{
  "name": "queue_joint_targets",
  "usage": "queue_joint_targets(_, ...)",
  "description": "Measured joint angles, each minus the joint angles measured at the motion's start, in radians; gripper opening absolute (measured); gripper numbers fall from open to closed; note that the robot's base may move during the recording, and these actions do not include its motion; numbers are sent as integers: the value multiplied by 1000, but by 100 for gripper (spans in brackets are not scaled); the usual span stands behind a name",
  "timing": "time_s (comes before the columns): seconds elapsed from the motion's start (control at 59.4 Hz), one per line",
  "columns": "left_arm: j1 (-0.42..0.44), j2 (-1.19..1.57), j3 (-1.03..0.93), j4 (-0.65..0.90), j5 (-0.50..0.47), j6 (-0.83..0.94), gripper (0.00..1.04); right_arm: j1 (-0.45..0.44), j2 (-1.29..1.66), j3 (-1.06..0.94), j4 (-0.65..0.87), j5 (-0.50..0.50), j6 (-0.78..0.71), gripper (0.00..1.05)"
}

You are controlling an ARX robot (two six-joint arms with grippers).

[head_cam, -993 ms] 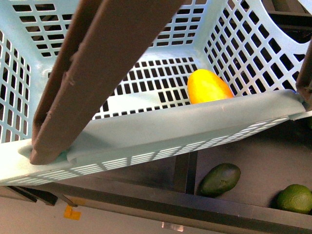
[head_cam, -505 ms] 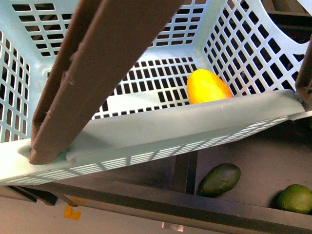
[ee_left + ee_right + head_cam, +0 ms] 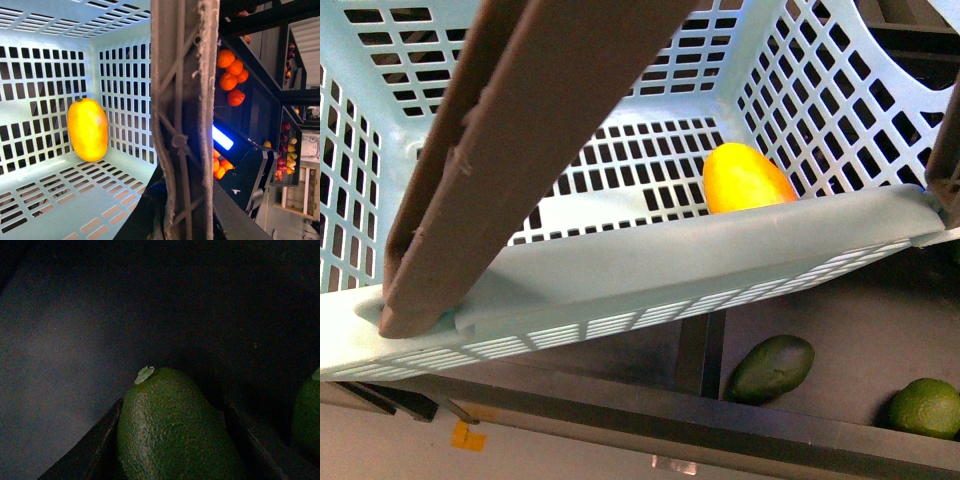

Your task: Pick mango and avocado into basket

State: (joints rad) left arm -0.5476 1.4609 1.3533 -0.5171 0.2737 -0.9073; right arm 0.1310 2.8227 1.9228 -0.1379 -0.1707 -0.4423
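We see the basket [image 3: 720, 260] tilted and filling most of the front view, with its brown handle [image 3: 520, 130] crossing close in front of the camera. The mango [image 3: 745, 178] lies inside on the slotted floor, toward the right end of the near wall, and the near rim hides its lower part. In the left wrist view the same yellow-orange fruit rests where floor and wall meet, nothing touching it, while the handle runs straight through the middle of the frame. A dark shape [image 3: 145, 215] beside the handle is perhaps part of the left end effector, and we cannot tell how its jaws stand. Oranges [image 3: 232, 75] sit piled on a shelf in the background. Below the basket, an avocado [image 3: 772, 368] lies on the dark counter [image 3: 850, 320], with a rounder green fruit [image 3: 925, 407] well apart to its right. The right wrist view is dim. There an avocado fills the space between the two dark fingers [image 3: 100, 440] of the right end effector [image 3: 174, 407], which stand one on each side of it. We cannot tell whether they press on the skin or only flank it, nor whether this is the avocado seen from the front.
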Motion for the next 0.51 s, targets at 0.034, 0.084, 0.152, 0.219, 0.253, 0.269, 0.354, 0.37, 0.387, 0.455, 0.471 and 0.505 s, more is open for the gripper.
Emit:
queue_joint_targets(0.034, 0, 0, 0, 0, 0, 0, 7, -1, -8, -16, 8, 0, 3, 53)
queue_joint_targets(0.084, 0, 0, 0, 0, 0, 0, 7, -5, -30, -56, 32, -2, 6, 53)
queue_joint_targets(0.152, 0, 0, 0, 0, 0, 0, 7, -10, -57, -100, 53, -2, 6, 53)
queue_joint_targets(0.219, 0, 0, 0, 0, 0, 0, 7, -16, -94, -152, 79, 0, 3, 53)
queue_joint_targets(0.253, 0, 0, 0, 0, 0, 0, 7, -19, -112, -174, 90, 1, 1, 53)
queue_joint_targets(0.269, 0, 0, 0, 0, 0, 0, 7, -23, -131, -198, 102, 3, 0, 53)
queue_joint_targets(0.354, 0, 0, 0, 0, 0, 0, 7, -36, -199, -273, 145, 1, -3, 53)
queue_joint_targets(0.37, 0, 0, 0, 0, 0, 0, 7, -39, -211, -286, 152, 0, -3, 53)
queue_joint_targets(0.387, 0, 0, 0, 0, 0, 0, 7, -43, -238, -314, 169, -3, -3, 53)
queue_joint_targets(0.455, 0, 0, 0, 0, 0, 0, 7, -58, -312, -387, 209, -10, -3, 53)
queue_joint_targets(0.471, 0, 0, 0, 0, 0, 0, 7, -60, -328, -402, 217, -11, -3, 53)
queue_joint_targets(0.505, 0, 0, 0, 0, 0, 0, 7, -68, -377, -449, 241, -18, -3, 53)
